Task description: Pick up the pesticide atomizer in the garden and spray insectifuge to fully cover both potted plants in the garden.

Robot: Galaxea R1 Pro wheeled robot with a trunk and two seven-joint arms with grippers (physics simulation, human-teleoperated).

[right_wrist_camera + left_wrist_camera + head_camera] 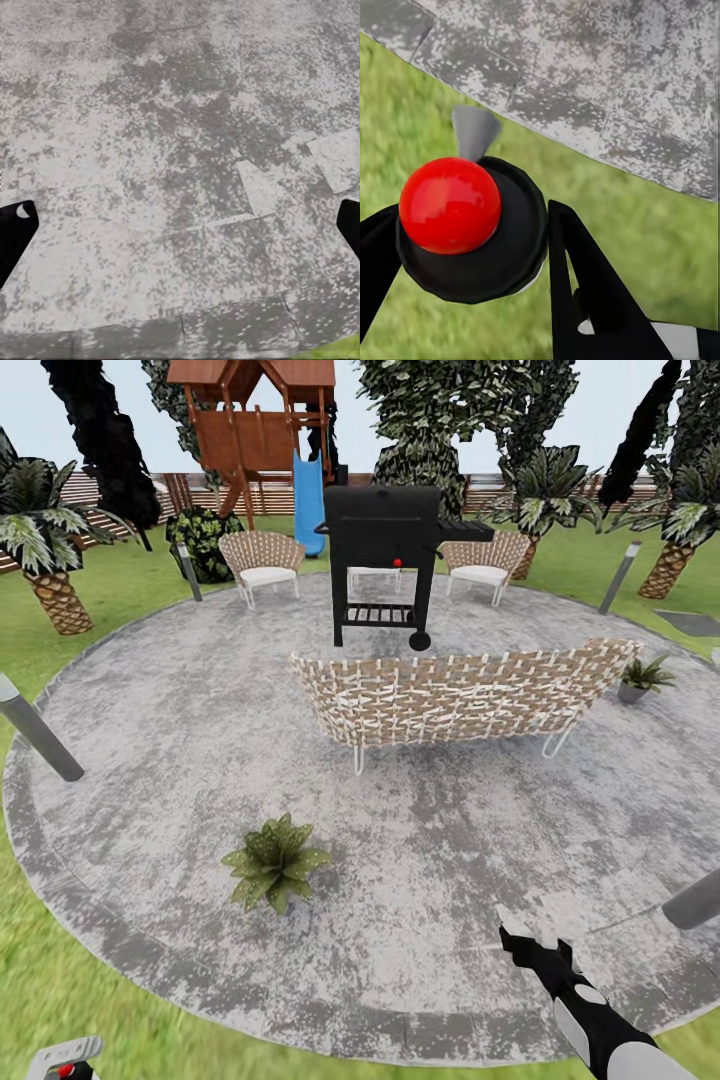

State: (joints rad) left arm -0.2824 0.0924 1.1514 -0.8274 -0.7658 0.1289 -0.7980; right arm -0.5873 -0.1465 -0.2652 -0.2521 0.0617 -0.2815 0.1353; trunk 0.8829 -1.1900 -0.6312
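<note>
Here, two potted plants (275,860) (643,678) stand on the patio (150,710); left jaws grip the pesticide atomizer (472,225), right jaws gape.

This is a home back garden set up for sitting and play. A round grey mottled stone patio (200,740) lies in a green lawn (60,1000). On the patio stand a black grill (385,550), a long wicker bench (460,695) and two wicker chairs (262,563). Grey bollard lamps (38,732) ring the patio's edge. Behind are a wooden play tower with a blue slide (309,500), palms (45,550) and a slatted wooden fence (100,495).
</note>
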